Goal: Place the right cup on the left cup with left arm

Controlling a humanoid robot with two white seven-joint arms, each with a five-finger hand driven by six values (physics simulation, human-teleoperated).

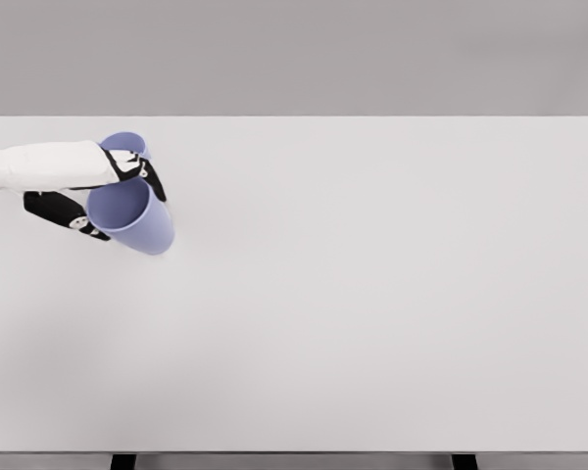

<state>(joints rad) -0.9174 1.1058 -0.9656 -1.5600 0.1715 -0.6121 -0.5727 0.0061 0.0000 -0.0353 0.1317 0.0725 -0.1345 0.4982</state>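
A lavender cup [132,215] hangs tilted at the left of the white table [372,294], its open mouth turned toward me. My left hand [108,191] is shut on it, with black fingers [149,171] above and the thumb [73,217] below its rim. Behind the hand, the rim of a second lavender cup [125,143] shows, mostly hidden by the forearm. Whether the two cups touch cannot be told. The right arm is out of view.
The white forearm [39,164] comes in from the left edge over the table. The table's far edge runs along the top and its front edge along the bottom.
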